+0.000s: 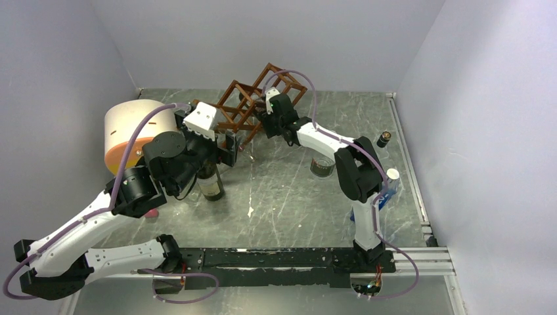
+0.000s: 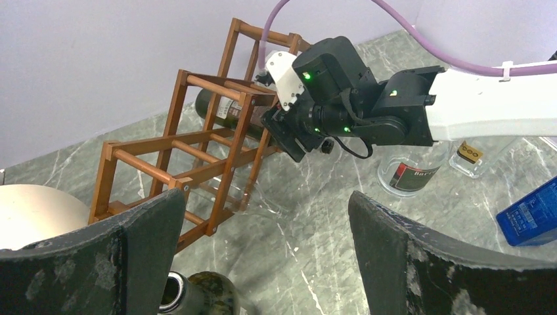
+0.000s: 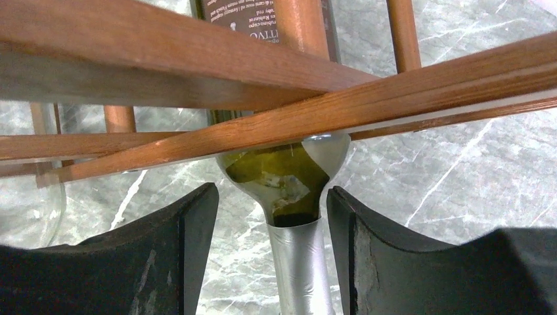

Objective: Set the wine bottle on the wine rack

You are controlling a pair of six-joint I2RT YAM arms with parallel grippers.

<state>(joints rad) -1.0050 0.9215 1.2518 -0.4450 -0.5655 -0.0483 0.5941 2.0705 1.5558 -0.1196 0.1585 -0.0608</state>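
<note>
Right pincer point(image 3: 270, 197) of mine is spread and grips nothing. Its two fingers point(image 3: 177, 249) flank the silver-foiled neck of the wine bottle point(image 3: 279, 170), and a sliver of marbled tabletop point(image 3: 460, 170) shows on each side between pad and foil. Straight ahead of this pincer the bottle's green shoulder passes under the crossing slats of the wine rack point(image 3: 197, 52). Its labelled body lies farther on, inside the lattice. From my other wrist the same bottle shows as a dark shape lying in an upper cell of the reddish-brown frame. Its neck points toward the right pincer, which sits close against the rack's side.

My left pincer point(image 2: 266, 197) is opened wide and holds nothing, hovering above the tabletop. Just below it, by the finger on the view's left, is the top of a standing bottle point(image 2: 197, 295), dark green and upright. The rack lies ahead of this pincer and to the left, and a cream-and-orange cylinder point(image 2: 33, 213) sits farther left still, beside the rack's low end. Ahead and to the right, under my right arm, a clear glass jar point(image 2: 407, 174) with a red-and-black label stands on the tabletop. A smaller clear container point(image 2: 469, 157) with a tan label is just beyond the jar, and a blue box point(image 2: 532, 213) is nearer, at the right edge.
</note>
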